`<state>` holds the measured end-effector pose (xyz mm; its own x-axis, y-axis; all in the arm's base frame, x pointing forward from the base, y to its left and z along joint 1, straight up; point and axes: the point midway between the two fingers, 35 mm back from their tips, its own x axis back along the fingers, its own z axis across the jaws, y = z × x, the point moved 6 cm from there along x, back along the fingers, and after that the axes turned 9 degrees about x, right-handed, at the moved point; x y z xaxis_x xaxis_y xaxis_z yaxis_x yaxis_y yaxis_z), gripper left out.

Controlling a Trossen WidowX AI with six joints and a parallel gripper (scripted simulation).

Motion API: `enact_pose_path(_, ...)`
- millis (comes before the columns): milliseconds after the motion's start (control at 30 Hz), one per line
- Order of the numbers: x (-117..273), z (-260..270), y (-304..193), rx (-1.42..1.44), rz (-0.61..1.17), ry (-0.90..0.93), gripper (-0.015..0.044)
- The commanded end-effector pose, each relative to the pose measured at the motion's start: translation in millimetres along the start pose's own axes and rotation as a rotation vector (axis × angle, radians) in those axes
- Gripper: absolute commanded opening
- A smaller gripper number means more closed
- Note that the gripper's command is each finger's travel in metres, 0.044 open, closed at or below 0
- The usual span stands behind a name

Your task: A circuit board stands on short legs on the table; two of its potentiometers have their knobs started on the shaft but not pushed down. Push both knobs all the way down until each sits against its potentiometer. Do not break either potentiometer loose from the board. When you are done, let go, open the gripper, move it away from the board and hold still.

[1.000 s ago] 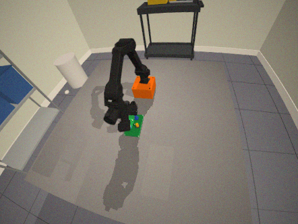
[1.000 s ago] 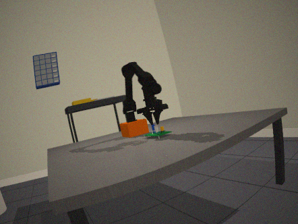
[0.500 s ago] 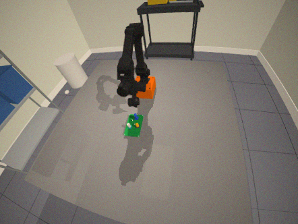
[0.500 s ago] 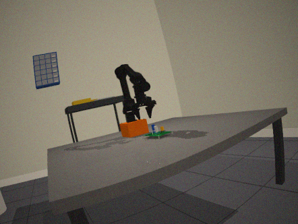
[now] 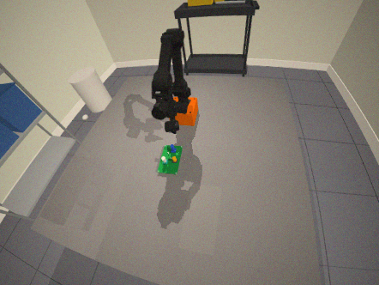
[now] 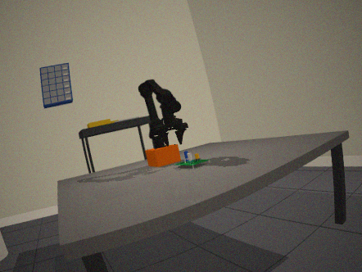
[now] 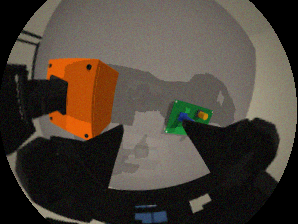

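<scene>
- I see the board (image 5: 171,168) (image 6: 198,163) (image 7: 172,125) on the table (image 5: 249,159) (image 6: 123,201) (image 7: 150,40).
- In my exterior view, the box (image 5: 187,118) (image 6: 164,156) (image 7: 80,107) stands left of it.
- The cart (image 5: 216,63) (image 6: 119,125) stands behind the table.

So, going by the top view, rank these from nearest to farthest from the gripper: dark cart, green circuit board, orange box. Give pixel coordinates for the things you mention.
1. orange box (image 5: 187,118) (image 6: 163,157) (image 7: 80,102): right beside it
2. green circuit board (image 5: 171,168) (image 6: 201,162) (image 7: 175,126): below it in the picture
3. dark cart (image 5: 214,11) (image 6: 119,124): far back, by the wall
</scene>
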<state>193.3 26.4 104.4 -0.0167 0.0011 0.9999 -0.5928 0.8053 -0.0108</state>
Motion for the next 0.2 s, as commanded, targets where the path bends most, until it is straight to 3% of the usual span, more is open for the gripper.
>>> enact_pose_path(0,-0.1,0.1,0.4,-0.003,-0.002,-0.002,0.0440)
enact_pose_path(167,-0.1,0.1,0.4,-0.003,-0.002,-0.002,0.0440)
